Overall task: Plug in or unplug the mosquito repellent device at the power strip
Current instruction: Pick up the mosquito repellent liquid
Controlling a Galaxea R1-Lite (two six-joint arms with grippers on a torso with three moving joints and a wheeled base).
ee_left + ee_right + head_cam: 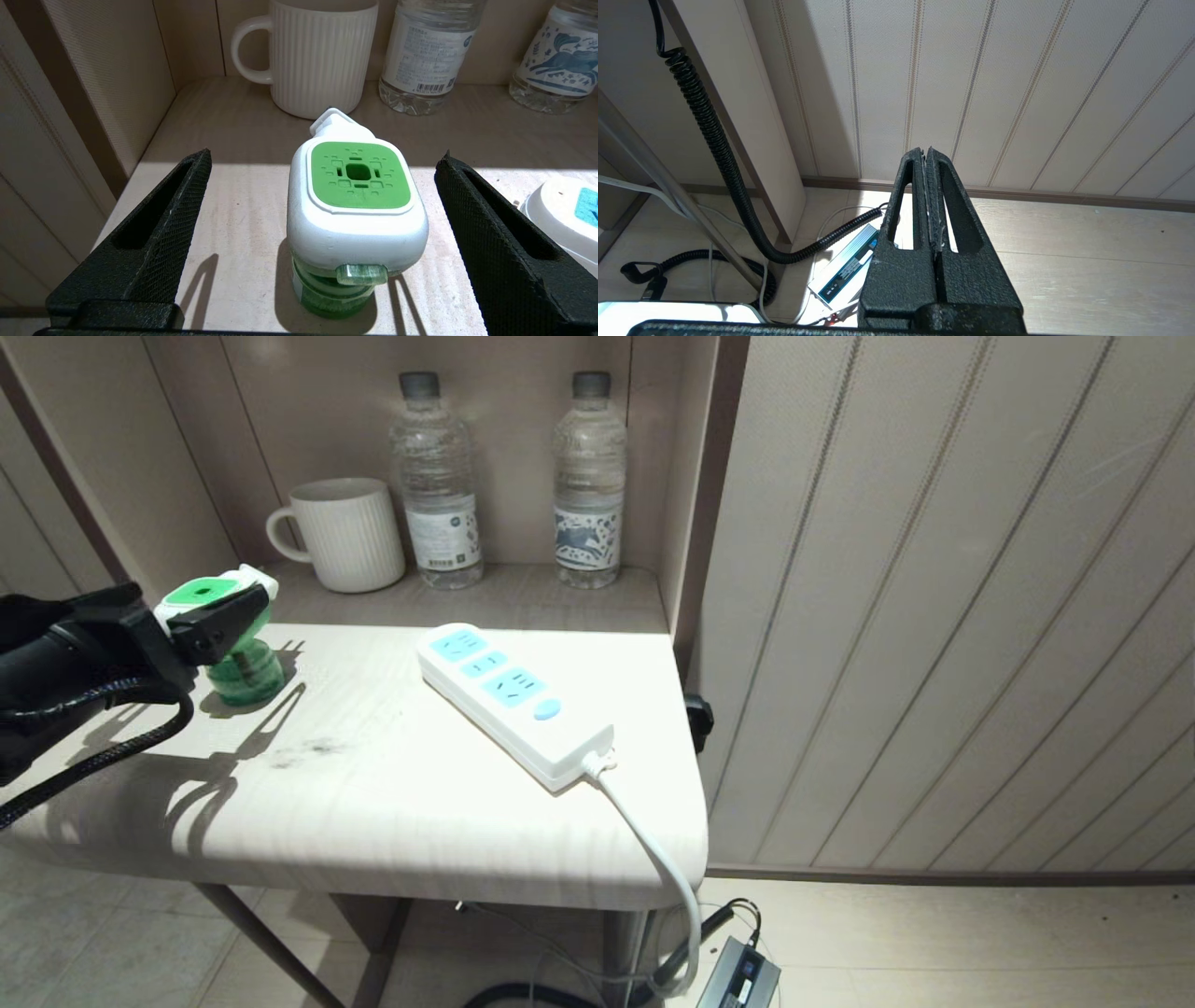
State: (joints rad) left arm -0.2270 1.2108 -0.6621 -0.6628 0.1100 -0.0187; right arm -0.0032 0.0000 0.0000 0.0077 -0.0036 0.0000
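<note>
Left wrist view: left gripper fingers wide of mosquito repellent device.

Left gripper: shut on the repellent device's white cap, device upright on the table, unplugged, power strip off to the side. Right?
Not quite. The left gripper is open: in the left wrist view its fingers stand apart on either side of the mosquito repellent device, touching nothing. The rest holds: the device stands upright on the table, unplugged, with the power strip off to the side.

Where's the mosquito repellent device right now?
Head view: the mosquito repellent device stands upright at the table's left rear, unplugged, left of the power strip, between the left gripper's open fingers.
</note>
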